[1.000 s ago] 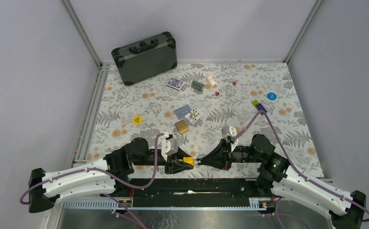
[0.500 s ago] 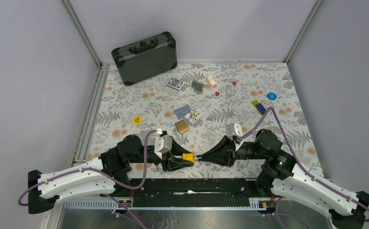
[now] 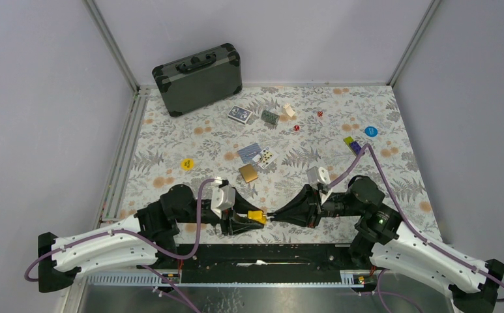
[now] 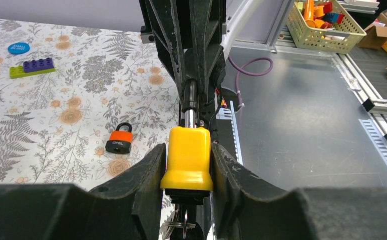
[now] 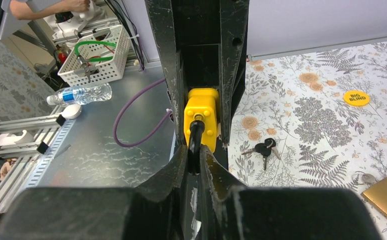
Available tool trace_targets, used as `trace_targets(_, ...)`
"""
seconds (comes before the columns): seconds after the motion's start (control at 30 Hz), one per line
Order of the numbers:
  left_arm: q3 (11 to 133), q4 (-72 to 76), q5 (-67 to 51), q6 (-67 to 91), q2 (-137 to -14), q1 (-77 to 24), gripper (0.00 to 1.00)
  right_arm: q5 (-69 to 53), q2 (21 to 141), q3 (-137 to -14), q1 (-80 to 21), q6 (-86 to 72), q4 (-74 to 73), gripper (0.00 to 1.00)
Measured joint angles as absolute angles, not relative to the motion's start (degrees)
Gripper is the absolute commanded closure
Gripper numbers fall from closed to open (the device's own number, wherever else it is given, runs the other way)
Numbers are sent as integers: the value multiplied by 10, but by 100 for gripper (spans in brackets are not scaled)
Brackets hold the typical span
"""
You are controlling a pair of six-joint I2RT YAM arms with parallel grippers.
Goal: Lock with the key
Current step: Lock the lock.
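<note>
A yellow padlock (image 3: 257,216) is clamped between my left gripper's (image 3: 252,219) fingers near the table's front edge. In the left wrist view the padlock (image 4: 189,156) fills the gap of the left gripper (image 4: 187,159), and a key on a ring (image 4: 183,221) hangs from its underside. Its black shackle (image 4: 189,100) points away into my right gripper (image 3: 273,216). In the right wrist view the right gripper (image 5: 194,156) is shut on the black shackle (image 5: 195,137), with the padlock (image 5: 202,114) just beyond.
An orange padlock (image 4: 119,140) and spare black keys (image 5: 265,148) lie on the floral table. A gold card (image 3: 248,173), yellow token (image 3: 187,164), playing cards (image 3: 240,115), blue token (image 3: 371,131) and bricks (image 3: 353,144) lie farther back. A dark briefcase (image 3: 199,78) stands at the far left.
Both arms shifted posture about a second ago, the wrists swinging slightly, with the padlock kept between the two grippers. Almost nothing has moved in the last half second.
</note>
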State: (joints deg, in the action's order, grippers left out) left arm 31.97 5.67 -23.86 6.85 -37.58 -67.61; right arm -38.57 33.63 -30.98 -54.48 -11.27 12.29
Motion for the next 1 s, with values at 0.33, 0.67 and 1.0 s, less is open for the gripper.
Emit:
trace_targets(0.33, 320, 51, -237, 60, -376, -676, 100, -387, 343, -300, -549, -140, 156, 99)
trace_targets(0.67, 320, 26, -231, 55, -372, -678, 100, -385, 360, -300, -556, -143, 156, 99)
trace_targets(1.0, 319, -11, -231, 55, -372, -678, 100, -375, 378, -282, -573, -138, 173, 100)
